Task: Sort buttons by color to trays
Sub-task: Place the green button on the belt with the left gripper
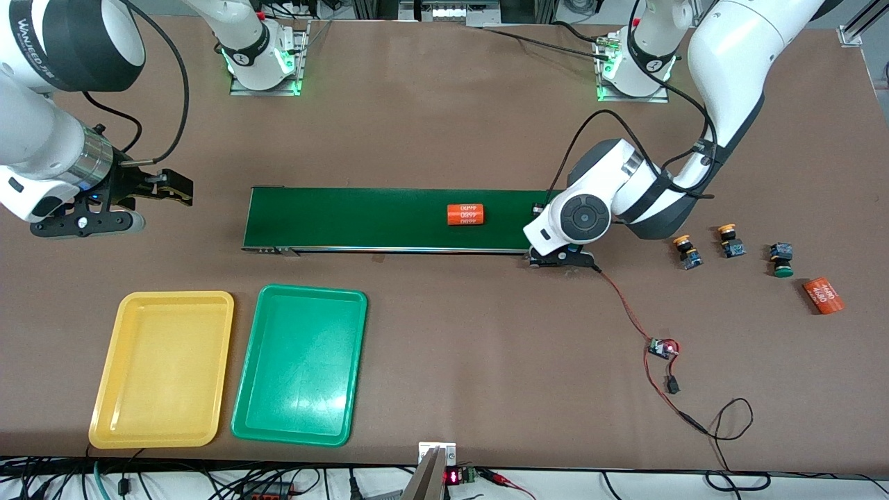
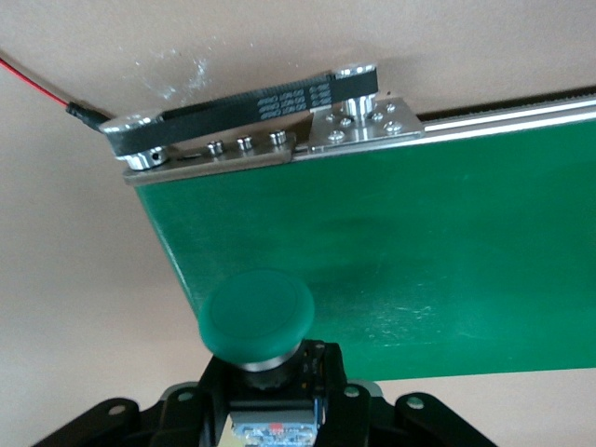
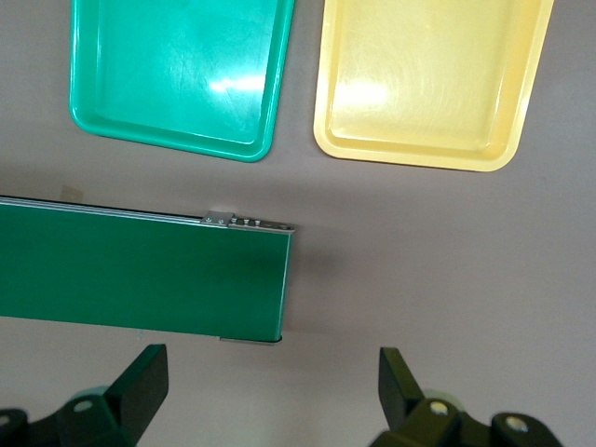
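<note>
left gripper [image 2: 270, 410]: clenched on green button [image 2: 258, 317], over conveyor [image 1: 389, 219] end edge.
right gripper [image 3: 270, 391]: released, waiting above bare counter [image 1: 444, 125].

Four buttons showing: two yellow-capped [image 1: 687, 251] [image 1: 730, 241] and one green-capped [image 1: 781, 260] lying on table, one green-capped [image 2: 258, 321] sitting in gripper. Two trays lying side by side: one yellow [image 1: 162, 369], one green [image 1: 300, 364]. Two orange cylinders: one [image 1: 464, 214] on one conveyor belt [image 1: 361, 220], one [image 1: 823, 295] on table.
</note>
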